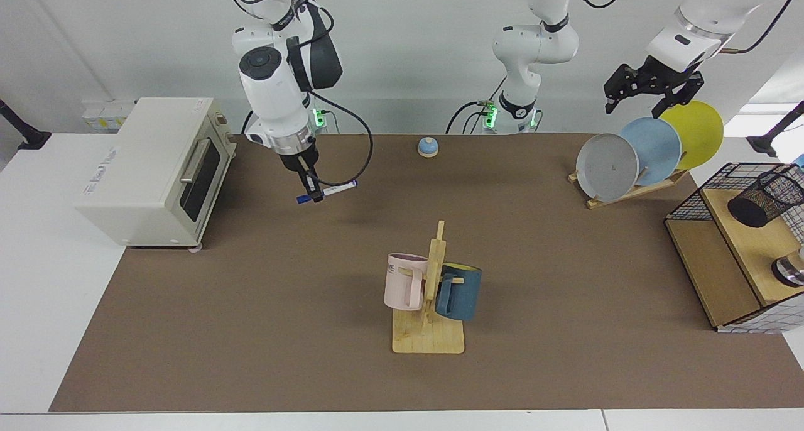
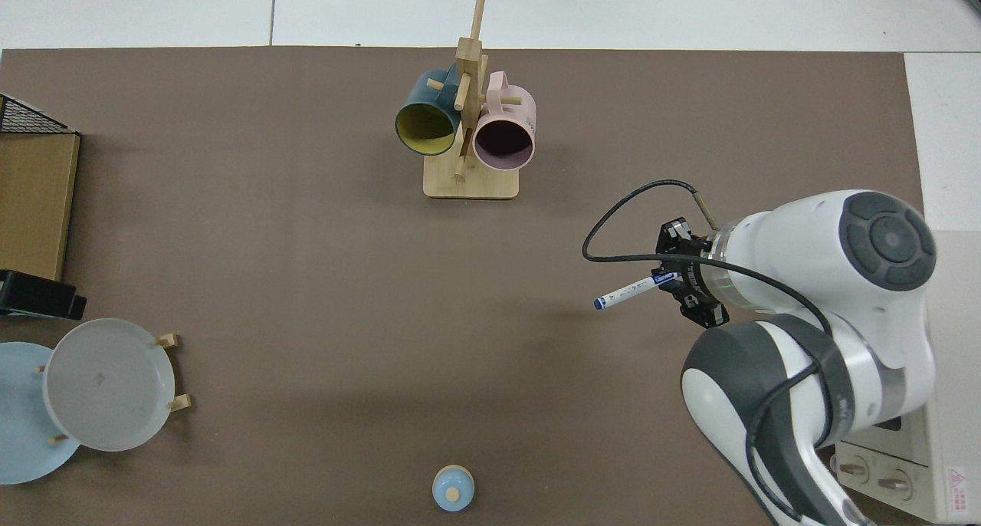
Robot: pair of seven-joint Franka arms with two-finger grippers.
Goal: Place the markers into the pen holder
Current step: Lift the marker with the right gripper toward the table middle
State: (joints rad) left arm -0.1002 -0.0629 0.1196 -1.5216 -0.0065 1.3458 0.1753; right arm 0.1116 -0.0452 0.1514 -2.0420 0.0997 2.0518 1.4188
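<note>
Right gripper (image 1: 312,191) up over the mat's far left beside the toaster oven (image 1: 154,170), pinching marker (image 1: 327,192) roughly level. Left gripper (image 1: 650,90) waiting, spread, above plates (image 1: 650,149). Pen holder (image 1: 766,198) far right, on basket shelf.

White marker (image 1: 328,192) roughly level above the mat; black mesh pen holder (image 1: 766,198) tilted on wooden shelf.

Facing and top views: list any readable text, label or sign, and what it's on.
"KE": end of a dark print on the pink mug.
Toaster oven: side marking, too blurred to read.
Toaster oven, top view: red warning-triangle sticker, text unreadable.
Marker in the right gripper: blue print, too small.
</note>
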